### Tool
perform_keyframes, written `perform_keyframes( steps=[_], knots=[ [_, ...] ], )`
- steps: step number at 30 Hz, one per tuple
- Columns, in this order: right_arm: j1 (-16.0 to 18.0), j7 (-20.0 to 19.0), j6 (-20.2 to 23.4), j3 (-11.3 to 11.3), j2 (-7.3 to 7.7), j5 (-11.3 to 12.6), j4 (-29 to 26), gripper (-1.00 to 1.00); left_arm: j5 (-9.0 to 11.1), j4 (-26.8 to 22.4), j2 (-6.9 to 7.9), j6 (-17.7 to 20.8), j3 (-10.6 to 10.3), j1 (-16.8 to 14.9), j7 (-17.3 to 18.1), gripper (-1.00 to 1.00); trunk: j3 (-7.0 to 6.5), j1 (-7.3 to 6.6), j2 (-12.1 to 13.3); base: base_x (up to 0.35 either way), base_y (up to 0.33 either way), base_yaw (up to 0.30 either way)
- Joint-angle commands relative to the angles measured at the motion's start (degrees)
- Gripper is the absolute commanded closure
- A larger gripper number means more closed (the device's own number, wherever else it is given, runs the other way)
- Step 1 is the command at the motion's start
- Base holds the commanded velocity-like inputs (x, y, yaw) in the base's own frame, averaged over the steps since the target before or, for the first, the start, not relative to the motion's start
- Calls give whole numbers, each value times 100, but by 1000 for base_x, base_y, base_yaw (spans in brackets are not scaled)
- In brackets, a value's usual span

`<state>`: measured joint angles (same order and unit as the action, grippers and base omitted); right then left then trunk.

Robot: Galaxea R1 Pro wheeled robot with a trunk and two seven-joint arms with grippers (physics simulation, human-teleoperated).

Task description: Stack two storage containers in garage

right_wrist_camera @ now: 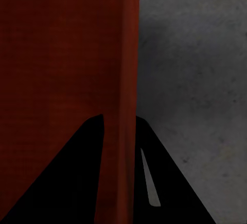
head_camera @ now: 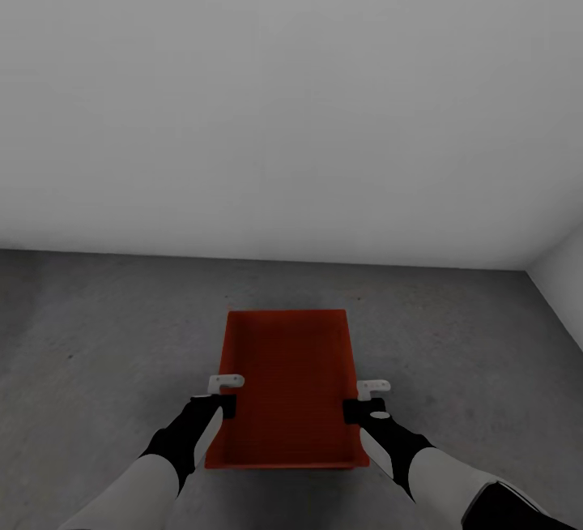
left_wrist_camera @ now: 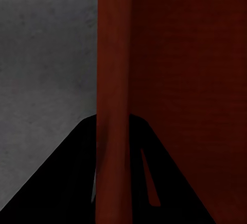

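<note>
An orange-red topless storage container (head_camera: 290, 376) lies lengthwise before me over the dark grey concrete floor (head_camera: 97, 335) of the garage. My left gripper (head_camera: 220, 402) is shut on its left long wall, and my right gripper (head_camera: 361, 407) is shut on its right long wall. In the left wrist view the thin red wall (left_wrist_camera: 114, 80) runs between the dark fingers of the left gripper (left_wrist_camera: 113, 127). The right wrist view shows the other wall (right_wrist_camera: 128, 70) pinched the same way by the right gripper (right_wrist_camera: 119, 122). Whether the box rests on the floor or hangs just above it, I cannot tell.
A plain pale grey wall (head_camera: 291, 92) stands a short way beyond the container's far end. A second wall (head_camera: 563, 287) meets it at a corner on the right. Bare concrete spreads to the left and right of the box.
</note>
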<state>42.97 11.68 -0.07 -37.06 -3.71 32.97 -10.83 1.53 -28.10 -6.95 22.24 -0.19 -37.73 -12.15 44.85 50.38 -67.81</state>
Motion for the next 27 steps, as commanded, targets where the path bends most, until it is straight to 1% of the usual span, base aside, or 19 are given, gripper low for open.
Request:
perform_keyframes(
  steps=[1, 18, 27],
  knots=[
    [9, 177, -72, 190, 133, -80, -15, 100, -83, 60, 27, 53, 2, 3, -51, 100, 21, 23, -44, 0, 0, 0],
    [9, 177, -72, 190, 133, -80, -15, 100, -83, 60, 27, 53, 2, 3, -51, 100, 327, 396, -726, 0, 0, 0],
    [9, 177, -72, 190, 133, -80, -15, 100, -83, 59, 27, 53, 2, 3, -51, 100, 327, 396, -726, 0, 0, 0]
  ],
)
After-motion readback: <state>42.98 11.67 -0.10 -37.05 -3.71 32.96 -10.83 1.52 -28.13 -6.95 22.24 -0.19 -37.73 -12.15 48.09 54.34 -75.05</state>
